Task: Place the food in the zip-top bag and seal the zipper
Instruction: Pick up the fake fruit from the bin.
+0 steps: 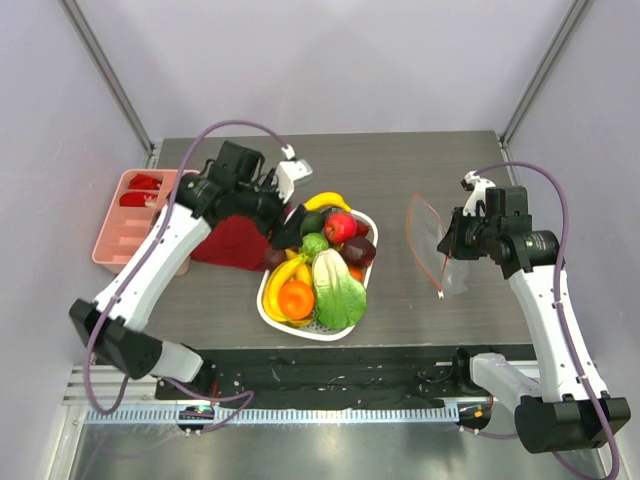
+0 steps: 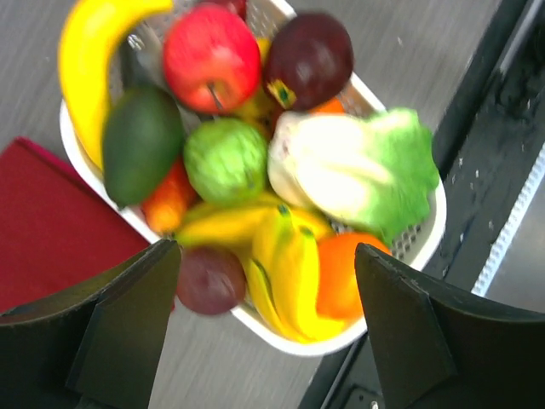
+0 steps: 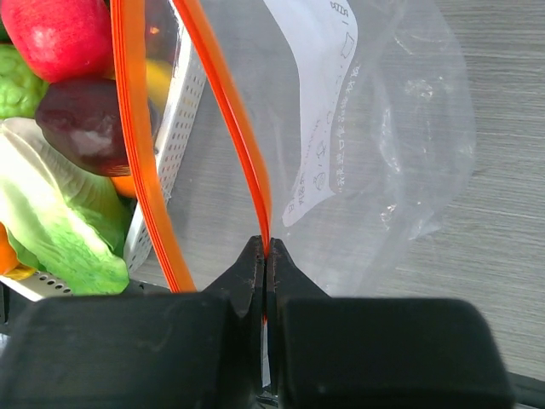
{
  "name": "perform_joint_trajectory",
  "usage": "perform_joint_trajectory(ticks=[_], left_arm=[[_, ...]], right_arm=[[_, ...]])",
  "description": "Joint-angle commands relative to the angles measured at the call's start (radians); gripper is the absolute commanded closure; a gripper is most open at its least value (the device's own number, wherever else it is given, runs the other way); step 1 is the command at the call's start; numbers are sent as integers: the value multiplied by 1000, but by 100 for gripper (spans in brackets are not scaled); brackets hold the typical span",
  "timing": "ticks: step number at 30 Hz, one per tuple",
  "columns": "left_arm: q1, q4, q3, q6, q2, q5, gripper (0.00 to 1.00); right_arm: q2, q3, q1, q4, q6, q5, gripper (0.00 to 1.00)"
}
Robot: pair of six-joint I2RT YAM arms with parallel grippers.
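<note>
The white basket [image 1: 300, 333] holds all the food [image 1: 338, 290]: bananas, apple, cabbage, orange and purple pieces. The zip-top bag [image 1: 450, 268] sits to its right, well apart, mouth parted. The label print is too small to read. The left gripper [image 2: 264, 256] hangs wide open over the basket, touching nothing. The right gripper [image 3: 266, 254] is pinched tight on the zipper [image 3: 230, 128].

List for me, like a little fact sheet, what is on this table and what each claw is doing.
Food: toy fruit and vegetables piled in the white basket
Dark purple piece: at the basket's rim by the cloth; inside or outside unclear
Zip-top bag: clear, looks empty, mouth open, right of the basket
Left gripper: open, holding nothing, above the basket
Right gripper: shut on the zipper
Red cloth: left of the basket
Progress: nothing bagged yet
</note>
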Motion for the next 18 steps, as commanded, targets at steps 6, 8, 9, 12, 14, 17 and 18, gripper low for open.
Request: perform_joint_trajectory(ticks=[6,8,9,12,14,17,18], left_arm=[[-139,-96,-239,276,-282,-45,11],[-243,-104,-291,361,-316,-66,10],[-280,-105,-305,459,-322,-100,8],[-411,-116,-335,593,-307,-155,8],[-463,-135,-315,686,-252,-188,7],[-478,-170,-266,768,-186,-208,7],[-478,-181,-252,788,-145,-211,7]], right_arm=[[16,-9,-3,52,26,-23,99],[16,-9,-1,52,28,-23,99],[18,-9,-1,52,26,-21,99],[21,-7,-1,52,25,-26,99],[19,-9,-1,55,23,-34,99],[21,-9,-1,53,19,-38,99],[19,-9,-1,53,20,-40,99]])
